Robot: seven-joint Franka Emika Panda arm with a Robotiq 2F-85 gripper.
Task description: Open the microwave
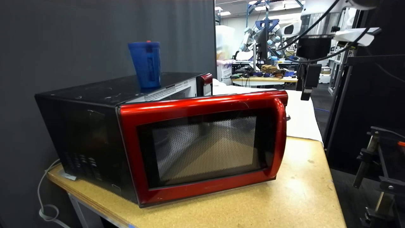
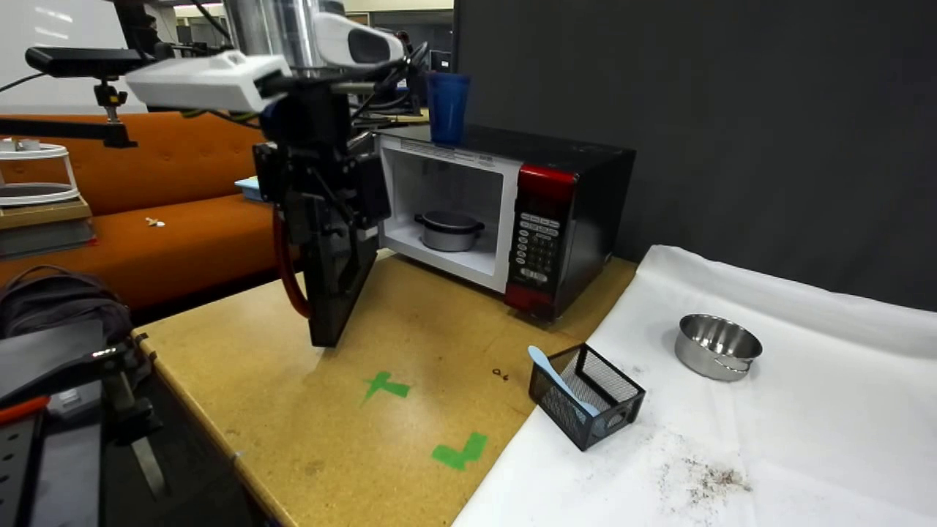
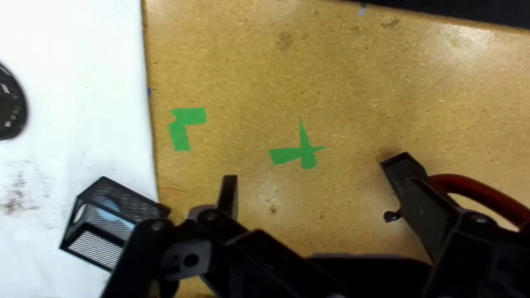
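Points pincer straight down near the open door of the microwave. Holds fingers spread wide apart.

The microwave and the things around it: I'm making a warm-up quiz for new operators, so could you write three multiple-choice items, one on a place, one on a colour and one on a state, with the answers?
1. Where does the blue cup stand?
A) on top of the microwave
B) in the wire basket
C) on the sofa

2. What colour are the tape marks in the wrist view?
A) red
B) blue
C) green

3. How is the microwave's door?
A) shut
B) open
C) taken off

Right letters:
1: A, as both exterior views show the cup's base on the black top.
2: C, as both marks are plainly green.
3: B, as an exterior view shows a pot inside, with the front uncovered.
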